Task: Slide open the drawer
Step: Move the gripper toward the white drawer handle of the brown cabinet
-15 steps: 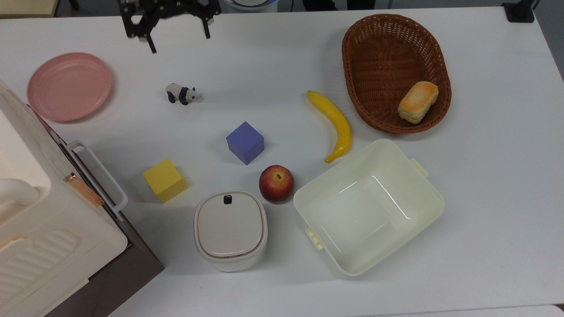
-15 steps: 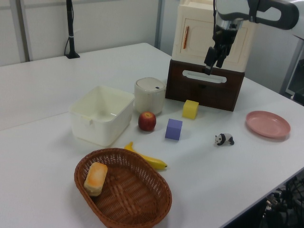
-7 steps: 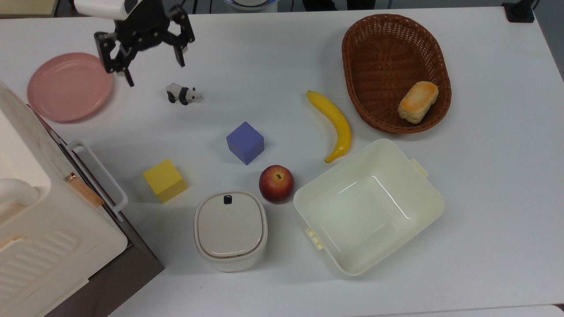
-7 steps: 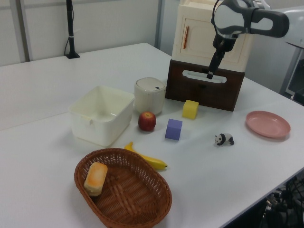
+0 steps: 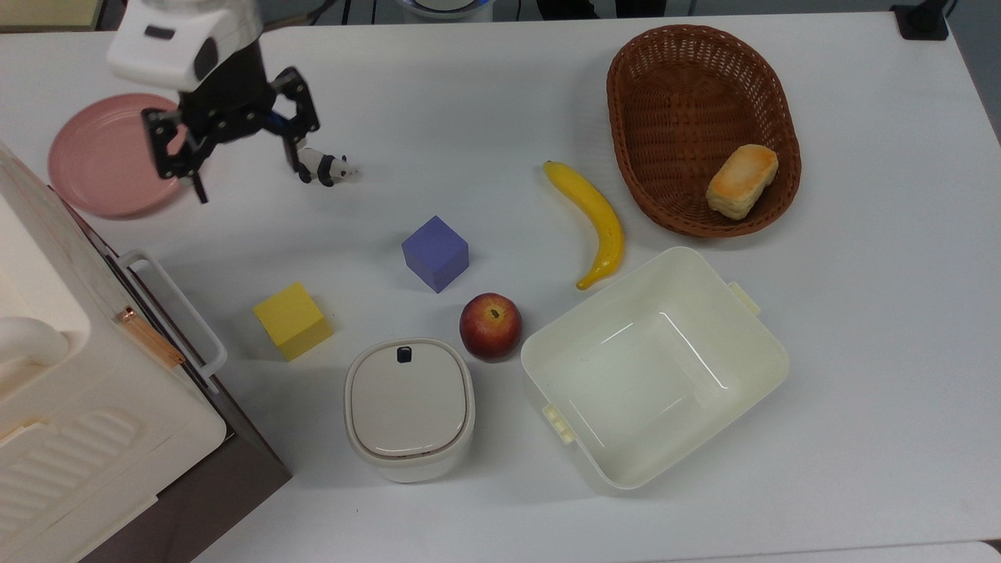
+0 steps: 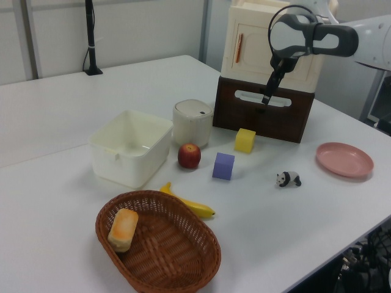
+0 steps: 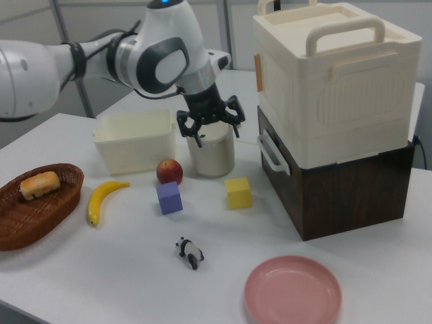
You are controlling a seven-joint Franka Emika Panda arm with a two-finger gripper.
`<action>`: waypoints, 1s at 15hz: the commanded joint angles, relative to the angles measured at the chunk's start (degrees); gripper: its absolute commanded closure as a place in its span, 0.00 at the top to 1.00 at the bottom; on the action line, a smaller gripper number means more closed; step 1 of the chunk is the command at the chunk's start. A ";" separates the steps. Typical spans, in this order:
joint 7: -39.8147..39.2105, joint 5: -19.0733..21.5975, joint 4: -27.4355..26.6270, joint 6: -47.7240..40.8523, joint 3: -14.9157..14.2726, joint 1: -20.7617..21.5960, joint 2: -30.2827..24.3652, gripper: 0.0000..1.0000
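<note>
— Where is the arm?

— It reaches in from the top view's upper left, white links ending in a black wrist.

— And the gripper (image 5: 238,162)?

— It points down, raised above the table, its two black fingers (image 5: 299,152) spread wide apart with nothing between them. In the right view the gripper (image 7: 210,127) hangs below the rounded white joint, jaws equally parted.

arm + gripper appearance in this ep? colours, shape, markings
White glossy arm with rounded links, dark grey round caps at the joints and black bands between segments. A blue light shows at the top of one joint in the right view. The gripper is black, with a white housing above it and two thin black fingers.
</note>
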 commanded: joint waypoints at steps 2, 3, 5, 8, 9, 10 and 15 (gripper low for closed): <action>-1.08 -0.69 2.67 5.09 0.90 -1.79 4.21 1.00; -0.99 -0.69 2.85 5.80 0.90 -1.79 4.74 1.00; -0.99 -0.69 3.55 6.16 0.90 -1.88 5.53 1.00; -0.99 -0.78 5.21 6.25 0.90 -1.88 7.28 1.00; -0.99 -0.69 6.44 6.25 0.73 -1.88 8.16 1.00; -0.99 -0.69 7.41 6.25 0.47 -1.88 9.04 1.00; -1.17 -0.69 8.56 7.73 0.29 -2.23 10.89 1.00</action>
